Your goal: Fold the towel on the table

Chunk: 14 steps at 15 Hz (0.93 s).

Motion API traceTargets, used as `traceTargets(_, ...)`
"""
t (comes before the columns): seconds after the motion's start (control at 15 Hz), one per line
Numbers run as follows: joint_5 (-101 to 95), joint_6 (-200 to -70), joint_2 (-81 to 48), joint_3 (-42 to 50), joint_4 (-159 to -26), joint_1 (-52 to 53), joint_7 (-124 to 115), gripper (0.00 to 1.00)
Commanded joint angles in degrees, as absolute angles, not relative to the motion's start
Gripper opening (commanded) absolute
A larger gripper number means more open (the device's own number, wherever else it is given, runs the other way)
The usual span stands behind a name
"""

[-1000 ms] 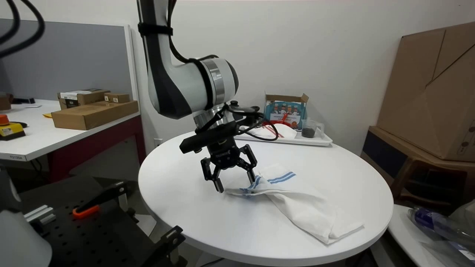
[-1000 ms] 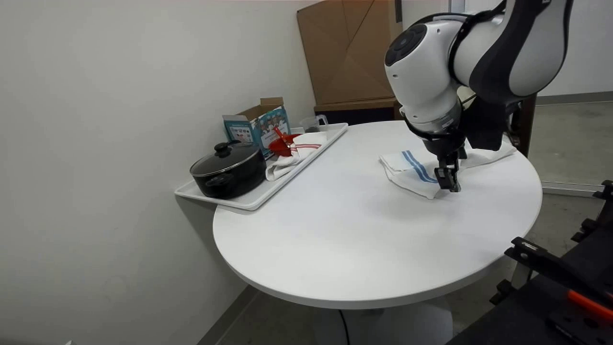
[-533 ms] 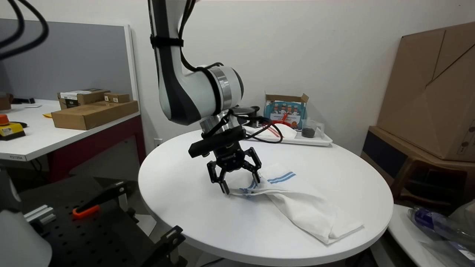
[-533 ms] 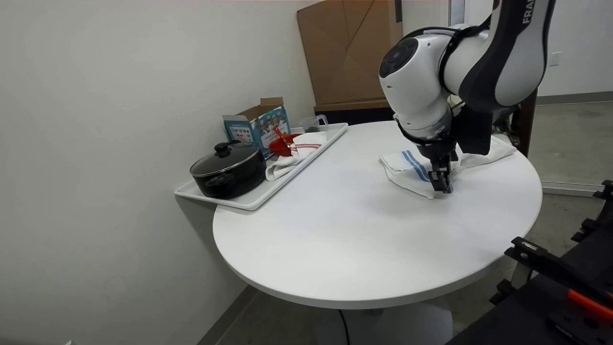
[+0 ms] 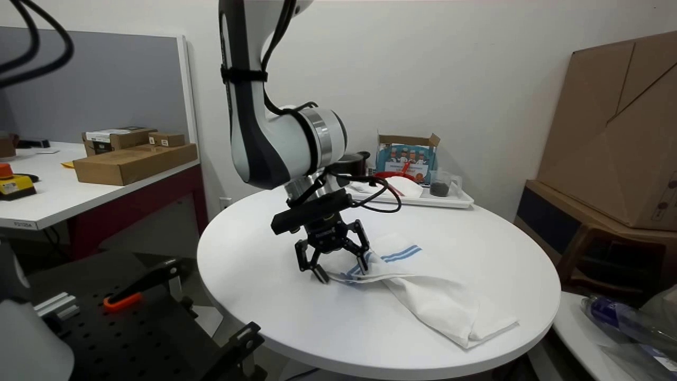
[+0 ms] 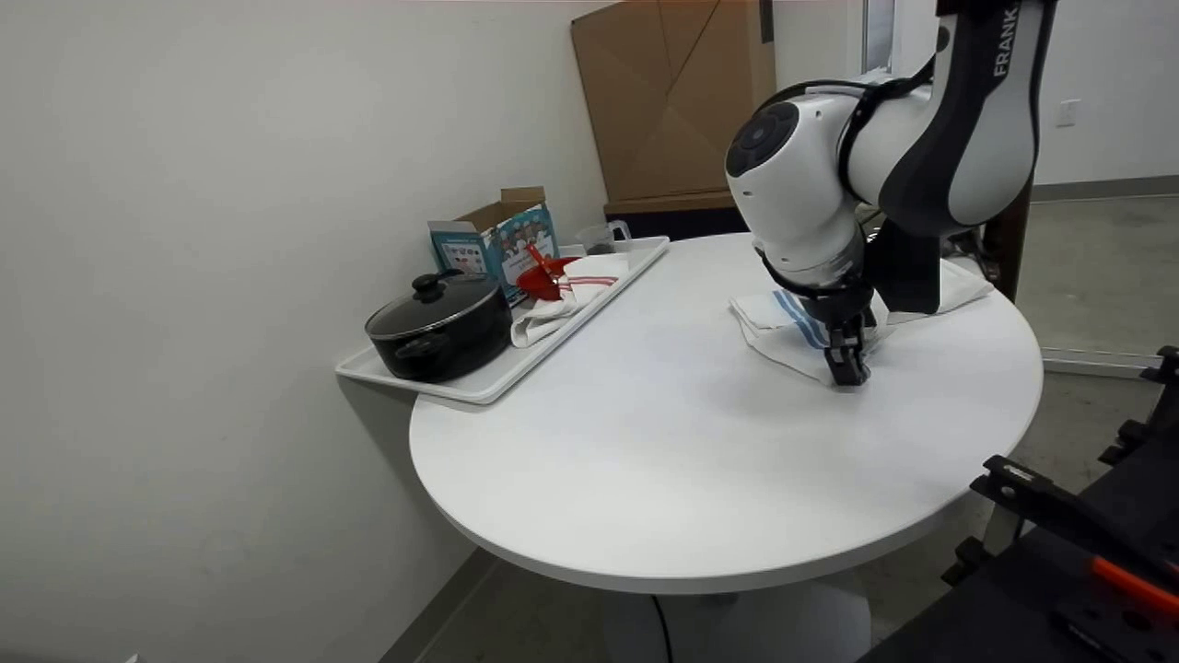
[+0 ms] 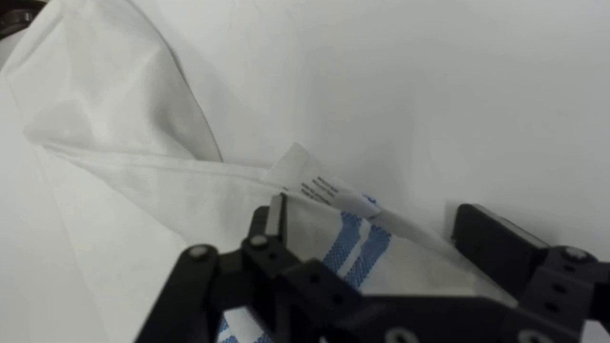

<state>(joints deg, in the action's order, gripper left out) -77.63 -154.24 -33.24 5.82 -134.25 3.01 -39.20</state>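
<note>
The white towel (image 5: 439,301) with blue stripes lies partly folded and rumpled on the round white table (image 5: 254,296). It also shows in the other views (image 6: 778,354) (image 7: 109,190). My gripper (image 5: 344,274) points down at the towel's striped end, with its jaws wide apart. In the wrist view my gripper (image 7: 371,205) has one finger over the towel and the other at its edge, with the blue stripes (image 7: 357,247) and a printed tag (image 7: 317,188) between them. Whether the fingertips touch the towel I cannot tell. The arm hides part of the towel in an exterior view.
A white tray (image 6: 497,382) stands at the table's edge by the wall. It holds a black lidded pot (image 6: 433,331), a teal box (image 6: 525,244), a red-striped cloth (image 6: 553,318) and a clear cup (image 6: 603,238). A large cardboard box (image 5: 608,132) stands beyond the table.
My gripper has shifted sideways a little along the towel's striped end, then lowered toward the table. Its jaws stay apart. The towel has not visibly moved.
</note>
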Motion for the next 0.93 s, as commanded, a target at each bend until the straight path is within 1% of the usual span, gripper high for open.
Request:
traceTargets(0.0,-78.9,-154.4,-35.0,5.7,-132.5,3.4,-38.4,0.57)
traceTargets(0.13,-79.2,-154.4,-34.8,5.6,-132.5,3.6,-38.6,0.43)
traceTargets(0.2,-79.5,-154.4,-34.7,5.6,-132.5,3.8,-38.8,0.34)
traceTargets(0.33,-79.6,-154.4,-34.3,5.5,-132.5,3.9,-39.0,0.21)
traceTargets(0.4,-79.5,-154.4,-34.1,5.4,-132.6,4.0,-39.1,0.12)
traceTargets(0.53,-79.5,-154.4,-33.4,5.2,-133.0,4.2,-39.1,0.00)
traceTargets(0.87,-80.0,-155.1,-30.5,4.2,-134.9,4.7,-38.7,0.01)
